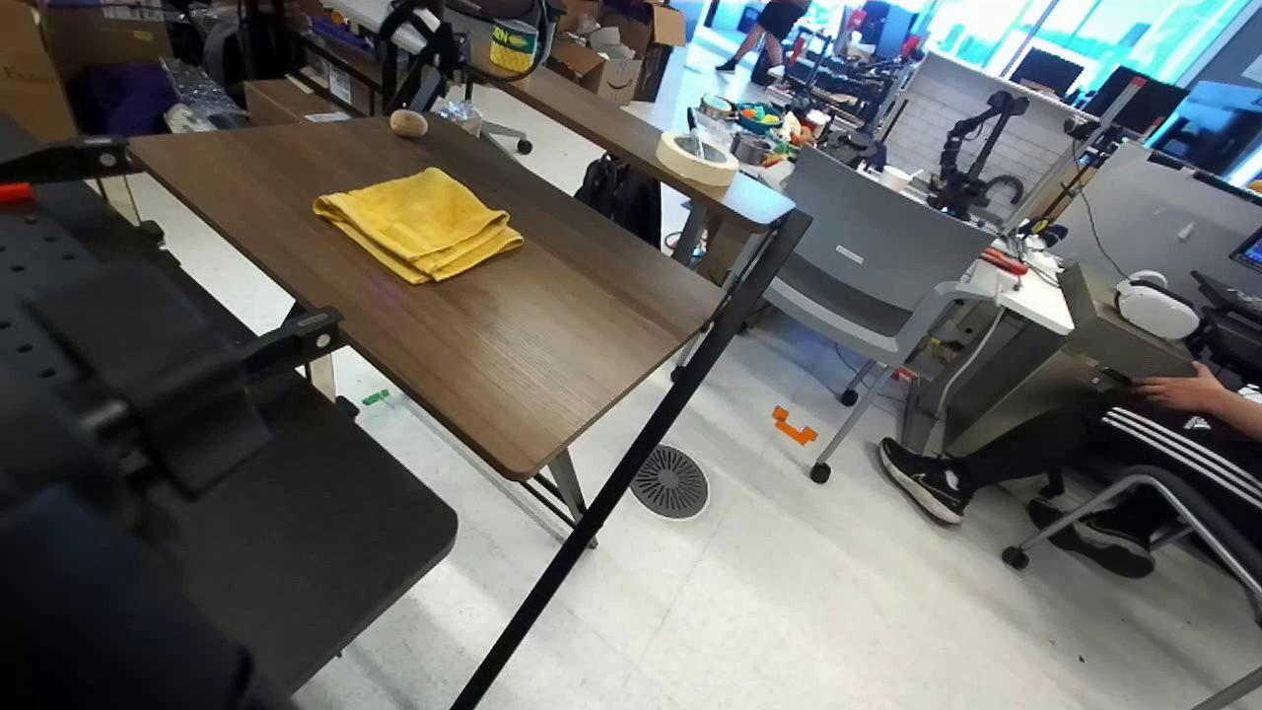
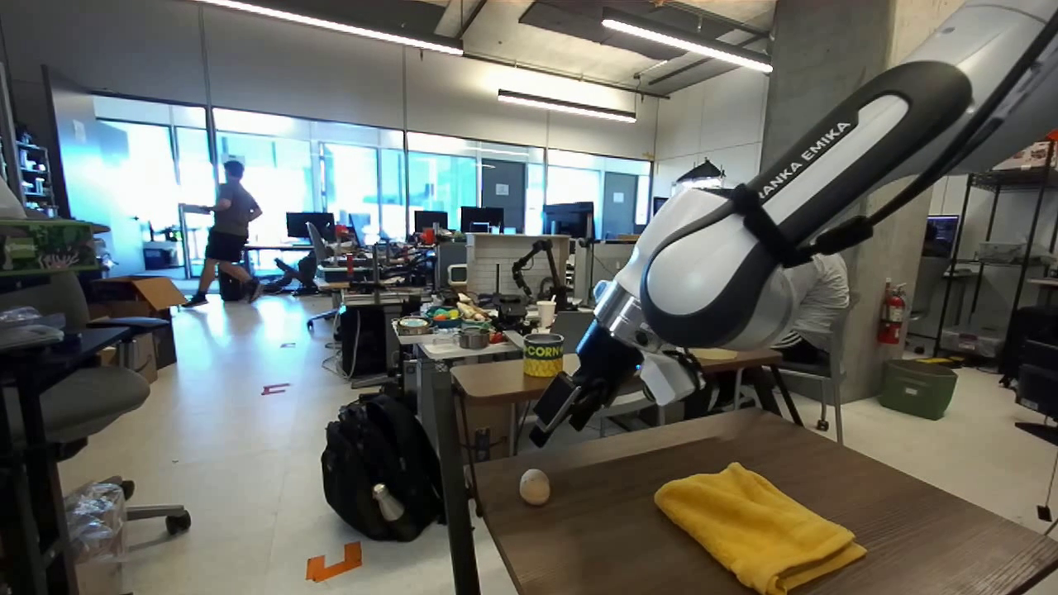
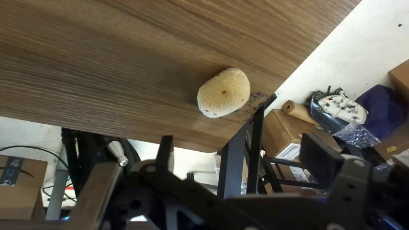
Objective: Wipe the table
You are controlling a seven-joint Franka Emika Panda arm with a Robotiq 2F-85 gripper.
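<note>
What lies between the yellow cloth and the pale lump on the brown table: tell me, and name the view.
Only the brown table shows between the yellow cloth and the pale lump, in both exterior views.

**Bright and crowded indoors**

Light-grey wall panels [image 2: 306, 78] top a row of tall, dark-framed glass panes [image 2: 285, 157] glowing bluish white. Long white tube lamps [image 2: 686, 43] hang overhead; a dark-green open bin [image 2: 917, 390] stands near a broad grey concrete column [image 2: 826, 49]. The shiny off-white floor [image 1: 789, 592] carries a round grey slotted grate [image 1: 670, 481], and a grey chair on casters [image 1: 868, 237] stands near it.
</note>
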